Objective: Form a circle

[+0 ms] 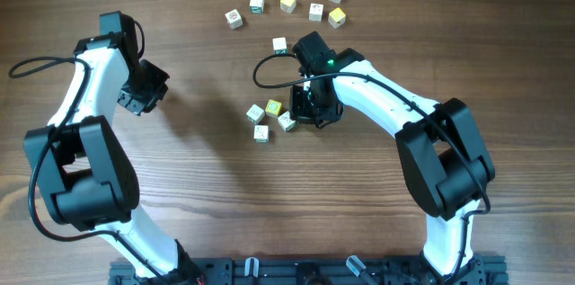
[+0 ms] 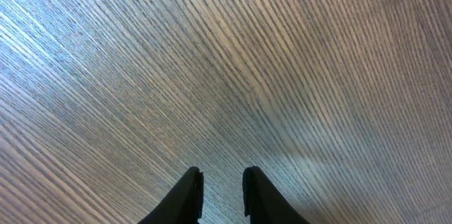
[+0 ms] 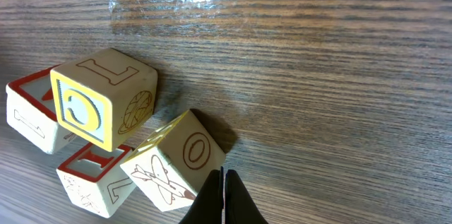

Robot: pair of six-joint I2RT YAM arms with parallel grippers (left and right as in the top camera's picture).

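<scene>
Plainly the right arm [image 1: 386,101] has the job. Its jaws are clenched tip to tip on nothing, and in the right wrist view they point at the lower edge of the O cube [image 3: 178,159], touching it or just short of it; I cannot tell which. That cube lies just ahead and to the left of the tips, turned corner-on to them. Beyond it sit a yellow-edged cube [image 3: 99,104] and two red-edged cubes [image 3: 90,179], packed against one another.

From overhead these four make up the circle [image 1: 273,109], for now a loose clump at mid-worktop [image 1: 198,186], just on the robot's left of the shut jaws. Cubes have no long axis, so I judge the next nudge turns on pushing leftward without jamming the clump tighter.

The left arm [image 1: 85,83] hangs well apart to the left, its jaws slightly parted and empty over bare wood. Farthest off, the loose scatter [image 1: 287,3] lies near the far edge, with one stray cube [image 1: 280,45] between it and the right arm.
</scene>
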